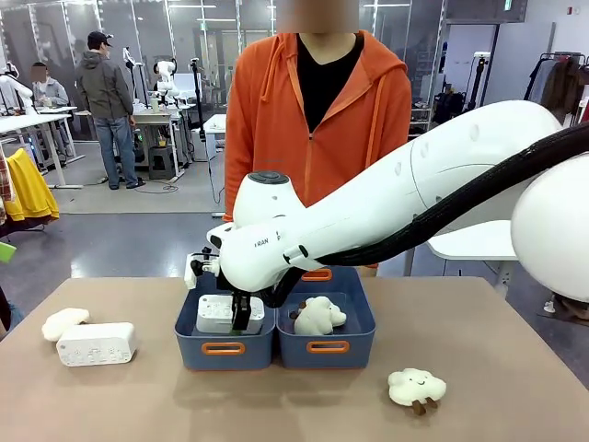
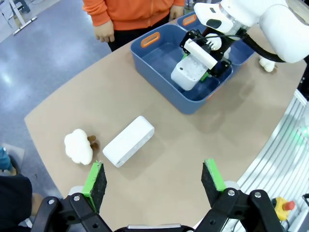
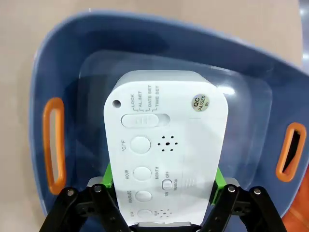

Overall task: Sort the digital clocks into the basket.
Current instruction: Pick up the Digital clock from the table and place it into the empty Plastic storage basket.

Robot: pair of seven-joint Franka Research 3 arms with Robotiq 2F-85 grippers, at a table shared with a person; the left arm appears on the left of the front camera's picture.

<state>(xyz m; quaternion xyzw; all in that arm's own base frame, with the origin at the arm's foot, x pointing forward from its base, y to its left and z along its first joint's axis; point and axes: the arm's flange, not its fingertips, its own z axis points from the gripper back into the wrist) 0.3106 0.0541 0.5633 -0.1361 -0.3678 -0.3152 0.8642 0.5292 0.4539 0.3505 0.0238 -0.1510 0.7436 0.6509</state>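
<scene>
One white digital clock (image 3: 164, 145) lies button side up inside the left blue-grey basket (image 1: 224, 348), low over its floor. My right gripper (image 1: 241, 318) reaches down into that basket. Its green pads (image 3: 108, 176) sit at the clock's two long sides, and I cannot tell whether they press on it. In the left wrist view this clock (image 2: 190, 72) looks tilted in the basket (image 2: 159, 63). A second digital clock (image 1: 96, 343) lies on the table at the left. My left gripper (image 2: 153, 174) hangs open high above the table, near that clock (image 2: 128, 141).
A second identical bin (image 1: 329, 347) stands right of the basket, holding a cream cloud plush (image 1: 319, 316). Other plushes lie at the far left (image 1: 64, 322) and front right (image 1: 416, 387). A person in an orange hoodie (image 1: 317, 110) stands at the far edge.
</scene>
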